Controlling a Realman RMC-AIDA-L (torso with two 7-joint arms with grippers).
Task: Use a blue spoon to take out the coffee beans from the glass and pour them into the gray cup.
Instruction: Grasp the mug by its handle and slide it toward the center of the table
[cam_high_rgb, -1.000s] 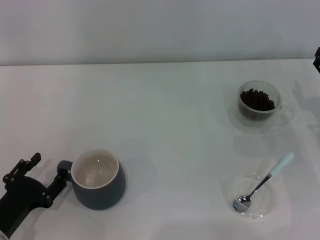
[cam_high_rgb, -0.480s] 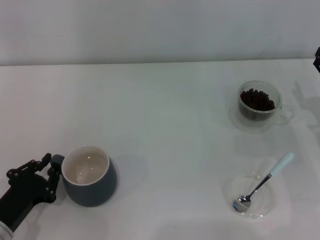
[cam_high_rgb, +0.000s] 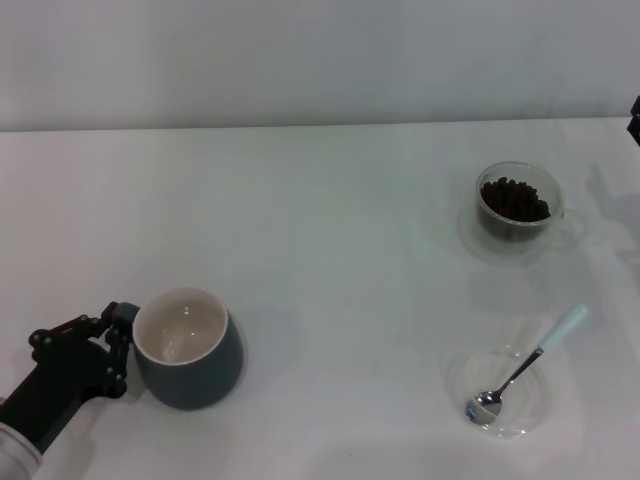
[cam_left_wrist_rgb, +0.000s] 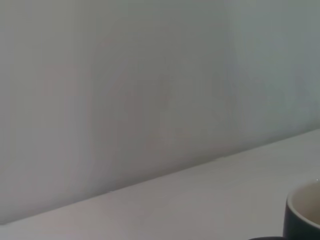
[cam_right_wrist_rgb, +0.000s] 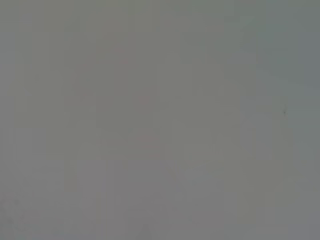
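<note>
Rounded glossy gray cup, left pincer pinching its loop handle, metal-bowled blue spoon apart.

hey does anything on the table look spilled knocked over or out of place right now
Nothing stands out. The gray cup is upright with the left gripper at its handle. The coffee beans are all inside the glass, none spilled. The blue spoon rests with its bowl on a clear saucer.
</note>
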